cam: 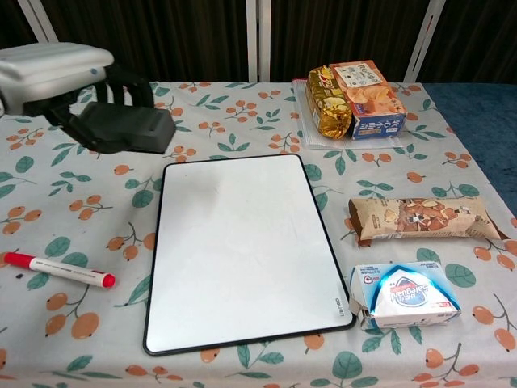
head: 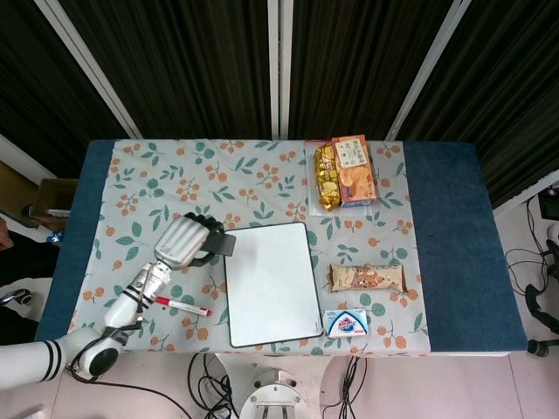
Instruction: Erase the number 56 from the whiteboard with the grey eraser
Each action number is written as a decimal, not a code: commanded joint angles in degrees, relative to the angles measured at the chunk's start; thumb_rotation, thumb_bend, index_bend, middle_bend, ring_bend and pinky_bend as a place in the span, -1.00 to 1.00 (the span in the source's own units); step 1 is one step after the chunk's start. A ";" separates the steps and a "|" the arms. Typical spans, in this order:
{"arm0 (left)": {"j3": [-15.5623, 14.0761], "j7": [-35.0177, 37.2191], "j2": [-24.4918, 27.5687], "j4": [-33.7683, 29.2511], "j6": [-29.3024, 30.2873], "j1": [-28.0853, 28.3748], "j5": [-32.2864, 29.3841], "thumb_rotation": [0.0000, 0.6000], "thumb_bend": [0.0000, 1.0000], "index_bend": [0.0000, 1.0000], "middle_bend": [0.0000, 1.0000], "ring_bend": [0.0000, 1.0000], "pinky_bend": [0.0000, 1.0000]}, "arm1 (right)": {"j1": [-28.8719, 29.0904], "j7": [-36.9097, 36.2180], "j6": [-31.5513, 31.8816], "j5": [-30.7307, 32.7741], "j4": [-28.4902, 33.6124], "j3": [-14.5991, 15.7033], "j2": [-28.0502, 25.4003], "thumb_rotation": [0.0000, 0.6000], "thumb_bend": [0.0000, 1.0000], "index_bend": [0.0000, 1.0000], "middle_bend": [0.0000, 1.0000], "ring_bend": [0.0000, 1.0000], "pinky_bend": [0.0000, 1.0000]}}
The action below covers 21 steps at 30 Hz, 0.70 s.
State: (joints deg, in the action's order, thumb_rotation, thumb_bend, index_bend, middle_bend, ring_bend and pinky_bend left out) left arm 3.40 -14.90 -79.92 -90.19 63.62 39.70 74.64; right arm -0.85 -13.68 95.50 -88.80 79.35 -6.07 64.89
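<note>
The whiteboard [head: 270, 282] [cam: 242, 246] lies flat near the table's front edge, its white surface showing no writing. My left hand [head: 185, 242] [cam: 52, 67] is raised to the left of the board, off its surface, and grips the dark grey eraser [head: 218, 244] [cam: 121, 127], which sticks out toward the board's upper left corner. No part of my right hand shows in either view.
A red-capped marker [head: 182, 305] [cam: 59, 271] lies left of the board. Right of the board are a snack bar [head: 368, 278] [cam: 422, 218] and a blue-and-white soap packet [head: 346, 323] [cam: 407, 295]. Snack packages [head: 344, 172] [cam: 355, 99] sit at the back.
</note>
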 commanded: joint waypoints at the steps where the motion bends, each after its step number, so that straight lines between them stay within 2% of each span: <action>1: -2.44 10.33 0.30 9.37 1.75 -4.47 3.05 1.00 -0.28 0.27 0.14 0.05 0.13 | 0.39 0.55 -0.39 -0.34 0.24 0.14 0.32 1.00 -0.29 -1.00 -1.00 -1.00 -1.00; 5: -5.38 18.41 -3.47 20.59 1.08 -7.00 5.77 1.00 -0.30 0.23 0.11 0.03 0.10 | 0.88 1.53 -1.01 -0.64 0.57 0.31 0.56 1.00 -0.29 -1.00 -1.00 -1.00 -1.00; 7: -5.88 20.90 -5.01 24.03 0.95 -7.83 6.30 1.00 -0.31 0.22 0.10 0.02 0.09 | 0.98 1.95 -1.19 -0.73 0.76 0.41 0.54 1.00 -0.29 -1.00 -1.00 -1.00 -1.00; 11: -6.64 24.07 -7.30 28.79 0.86 -8.73 8.00 1.00 -0.32 0.19 0.09 0.01 0.09 | 1.03 2.59 -1.47 -0.59 1.27 0.53 0.42 1.00 -0.29 -1.00 -1.00 -1.00 -1.00; 15: -6.69 25.83 -8.53 30.75 0.68 -8.88 9.37 1.00 -0.33 0.12 0.05 -0.03 0.08 | 1.02 2.83 -1.51 -0.45 1.42 0.58 0.46 1.00 -0.29 -1.00 -1.00 -1.00 -1.00; 18: -6.69 26.18 -8.85 31.15 0.45 -8.77 10.24 1.00 -0.45 -0.12 -0.12 -0.17 -0.01 | 0.98 2.89 -1.43 -0.43 1.43 0.61 0.53 1.00 -0.29 -1.00 -1.00 -1.00 -1.00; 21: -6.60 25.57 -8.76 30.98 0.12 -8.70 10.70 1.00 -0.74 -0.61 -0.56 -0.49 -0.26 | 0.94 2.76 -1.27 -0.34 1.35 0.55 0.53 1.00 -0.29 -1.00 -1.00 -1.00 -1.00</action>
State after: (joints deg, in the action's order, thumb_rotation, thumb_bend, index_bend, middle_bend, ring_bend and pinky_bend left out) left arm -3.29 10.88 -88.69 -59.13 63.70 30.99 85.22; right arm 0.09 -10.93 94.23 -89.15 80.70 -5.52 65.42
